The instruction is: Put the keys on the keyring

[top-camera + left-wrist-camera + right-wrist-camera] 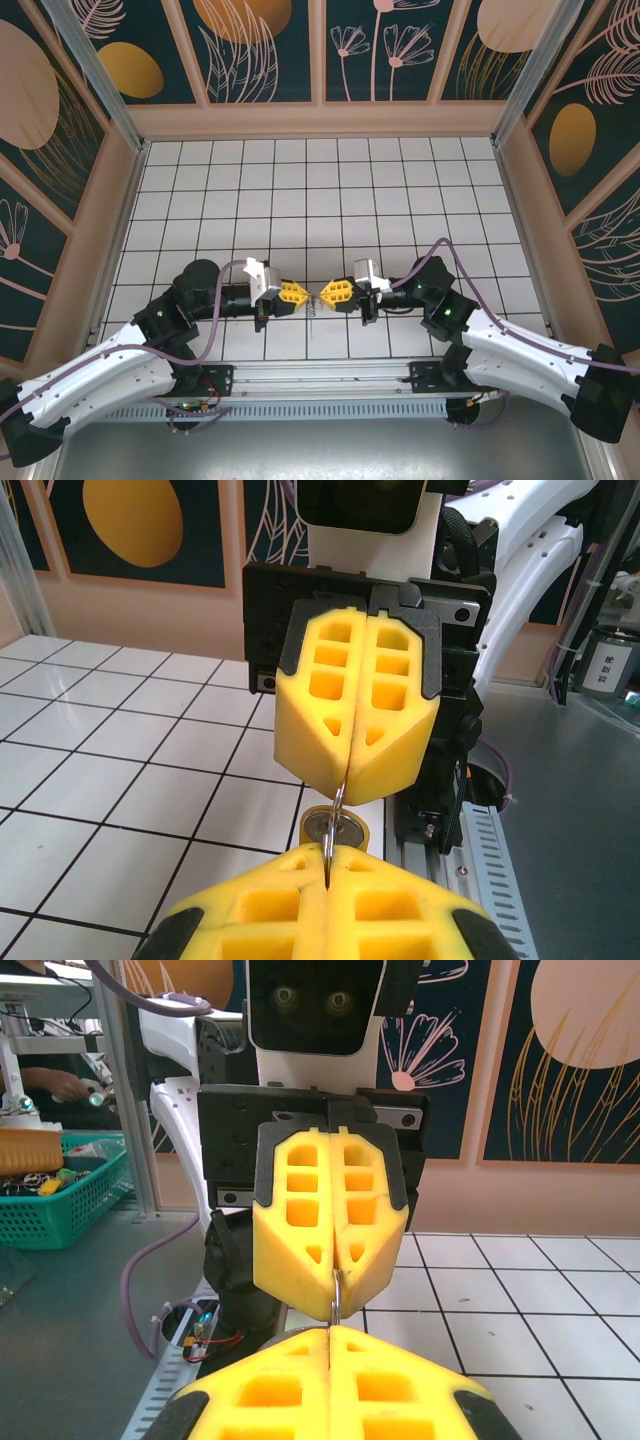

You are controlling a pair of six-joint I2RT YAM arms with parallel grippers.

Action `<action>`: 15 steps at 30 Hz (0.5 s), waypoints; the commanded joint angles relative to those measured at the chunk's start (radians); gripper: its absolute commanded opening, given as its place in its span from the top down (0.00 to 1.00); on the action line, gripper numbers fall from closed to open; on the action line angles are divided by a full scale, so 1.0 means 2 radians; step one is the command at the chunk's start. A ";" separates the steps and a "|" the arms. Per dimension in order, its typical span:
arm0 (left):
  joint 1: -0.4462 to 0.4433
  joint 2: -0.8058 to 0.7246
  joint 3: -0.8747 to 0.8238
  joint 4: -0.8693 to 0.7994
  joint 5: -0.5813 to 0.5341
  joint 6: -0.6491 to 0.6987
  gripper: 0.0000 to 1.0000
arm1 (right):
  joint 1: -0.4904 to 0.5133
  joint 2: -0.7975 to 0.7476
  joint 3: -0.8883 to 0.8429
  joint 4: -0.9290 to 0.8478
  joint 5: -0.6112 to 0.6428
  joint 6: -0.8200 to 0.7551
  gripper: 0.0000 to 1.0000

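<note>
Green basket [70,1205] sits beside the tiled table [560,1290].

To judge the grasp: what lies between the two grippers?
In the left wrist view, a thin metal piece spans from left gripper to right gripper, a yellow-rimmed key below.

Left hand [303,297] shut, right hand [321,294] shut — tips facing, nearly touching

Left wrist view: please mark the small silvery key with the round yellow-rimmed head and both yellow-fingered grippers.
small silvery key [316,827], left wrist view, on its round head.
right gripper [345,783], left wrist view, between its fingertips.
left gripper [328,854], left wrist view, between its fingertips.
</note>
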 commanded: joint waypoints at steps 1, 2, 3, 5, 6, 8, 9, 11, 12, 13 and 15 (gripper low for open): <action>-0.002 -0.001 0.014 0.020 0.003 0.002 1.00 | 0.000 0.002 0.002 0.029 -0.020 0.006 1.00; -0.001 -0.002 0.014 0.020 0.003 0.002 1.00 | 0.000 0.003 0.002 0.030 -0.020 0.008 1.00; -0.002 -0.002 0.014 0.020 0.003 0.002 1.00 | 0.000 0.004 0.002 0.032 -0.021 0.007 1.00; -0.002 -0.002 0.014 0.020 0.003 0.002 1.00 | 0.000 0.005 0.002 0.034 -0.023 0.008 1.00; -0.002 -0.003 0.014 0.020 0.003 0.002 1.00 | 0.000 0.006 0.003 0.035 -0.024 0.008 1.00; -0.001 -0.003 0.014 0.020 0.003 0.002 1.00 | 0.000 0.007 0.003 0.036 -0.025 0.008 1.00; -0.001 -0.003 0.014 0.020 0.003 0.001 1.00 | 0.000 0.008 0.003 0.035 -0.027 0.009 1.00; -0.001 -0.003 0.014 0.020 0.003 0.002 1.00 | 0.000 0.010 0.006 0.033 -0.031 0.009 1.00; -0.002 -0.003 0.014 0.020 0.003 0.002 1.00 | 0.000 0.011 0.006 0.032 -0.030 0.009 1.00; -0.002 -0.004 0.014 0.020 0.003 0.002 1.00 | 0.000 0.010 0.006 0.033 -0.031 0.010 1.00; -0.001 -0.004 0.014 0.019 0.003 0.002 1.00 | 0.000 0.010 0.006 0.033 -0.031 0.009 1.00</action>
